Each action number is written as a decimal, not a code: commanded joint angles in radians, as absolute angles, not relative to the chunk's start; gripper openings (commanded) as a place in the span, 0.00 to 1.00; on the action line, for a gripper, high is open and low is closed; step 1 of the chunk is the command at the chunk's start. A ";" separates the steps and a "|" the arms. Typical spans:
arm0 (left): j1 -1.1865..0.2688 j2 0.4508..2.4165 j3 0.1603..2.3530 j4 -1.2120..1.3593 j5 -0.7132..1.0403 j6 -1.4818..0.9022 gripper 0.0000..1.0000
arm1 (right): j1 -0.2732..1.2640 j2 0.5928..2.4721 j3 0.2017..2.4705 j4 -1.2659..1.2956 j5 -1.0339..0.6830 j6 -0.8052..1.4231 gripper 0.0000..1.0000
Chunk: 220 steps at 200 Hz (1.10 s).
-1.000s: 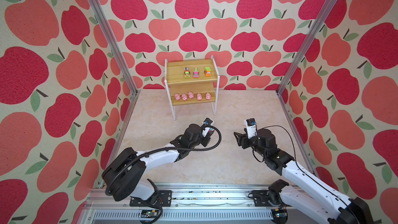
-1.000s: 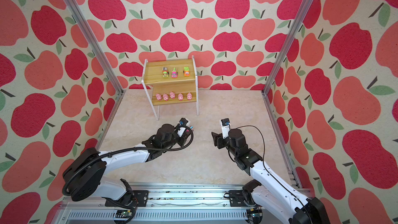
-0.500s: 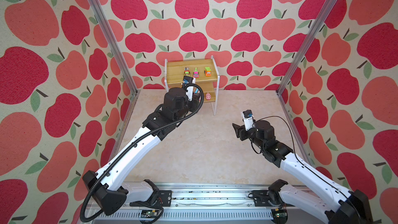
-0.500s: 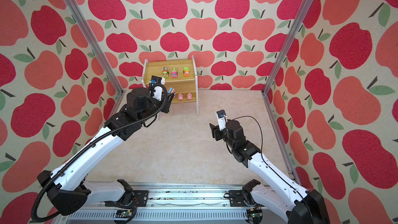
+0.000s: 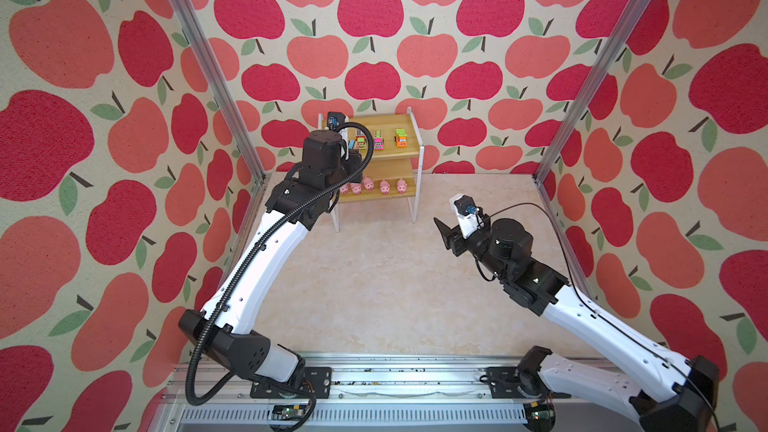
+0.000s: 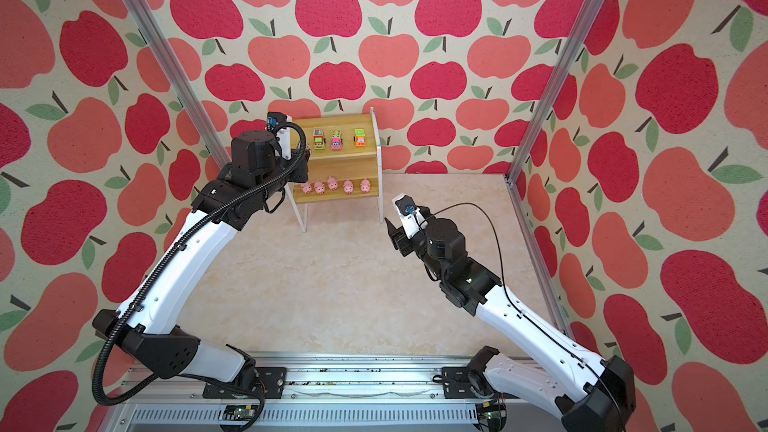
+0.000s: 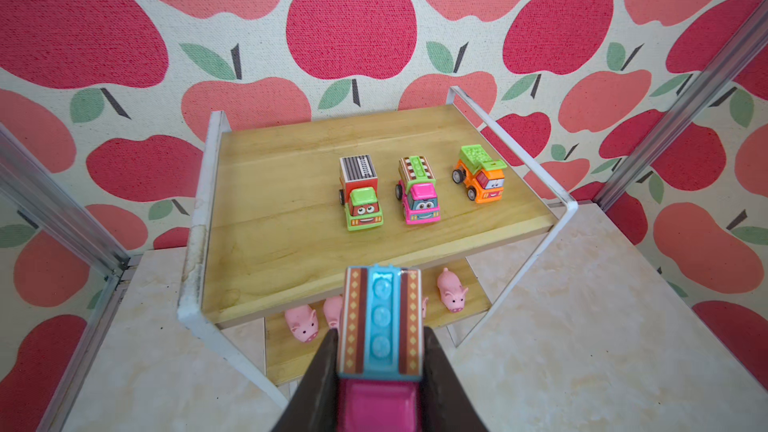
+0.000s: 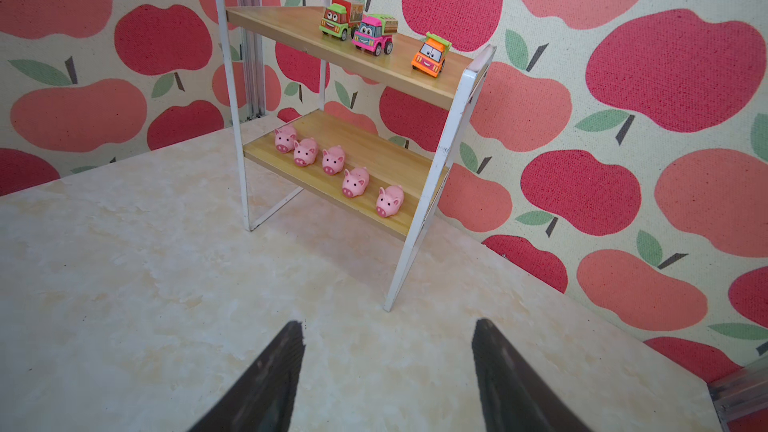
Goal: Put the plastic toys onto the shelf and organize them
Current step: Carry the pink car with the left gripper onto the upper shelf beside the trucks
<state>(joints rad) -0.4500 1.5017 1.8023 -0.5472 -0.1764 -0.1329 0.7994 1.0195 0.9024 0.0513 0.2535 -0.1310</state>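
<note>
The shelf (image 5: 388, 122) (image 6: 340, 122) stands at the back wall. Three toy trucks stand in a row on its top board: green (image 7: 360, 197), pink (image 7: 419, 195) and orange (image 7: 480, 176). Several pink pigs (image 8: 332, 159) line the lower board. My left gripper (image 7: 379, 336) is shut on a fourth truck (image 7: 380, 317), which has a pink cab and a blue and brown top. It hangs at the front left edge of the top board, beside the green truck (image 5: 361, 144). My right gripper (image 8: 386, 334) is open and empty over the table, right of the shelf's front (image 5: 442, 234).
The marble-look table (image 5: 374, 284) runs between apple-patterned walls with metal corner posts (image 5: 208, 64) (image 5: 590, 68). The shelf's white frame (image 7: 199, 209) rises above the top board on both sides. The left arm's black cable loops over the board's left part.
The left arm swung up from low over the table's middle to the shelf's top board, carrying the truck. The right gripper drifted a little back and stayed open.
</note>
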 commanded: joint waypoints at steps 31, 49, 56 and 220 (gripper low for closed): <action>-0.377 1.634 1.938 -0.617 -0.186 -0.131 0.29 | 0.808 1.001 0.928 0.055 0.243 -0.132 0.68; -0.356 1.686 1.988 -0.631 -0.190 -0.142 0.29 | 0.809 0.985 0.917 0.053 0.223 -0.104 0.68; -0.349 1.708 2.008 -0.636 -0.199 -0.144 0.29 | 0.810 0.980 0.915 0.054 0.216 -0.093 0.68; -0.323 2.008 2.333 -0.730 -0.274 -0.147 0.32 | 0.839 0.985 0.886 0.084 0.198 -0.069 0.68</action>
<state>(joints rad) -0.3309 1.9827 2.2883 -0.6811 -0.2409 -0.1413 0.8314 0.9874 0.9035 0.0525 0.2081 -0.0849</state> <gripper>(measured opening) 0.319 0.683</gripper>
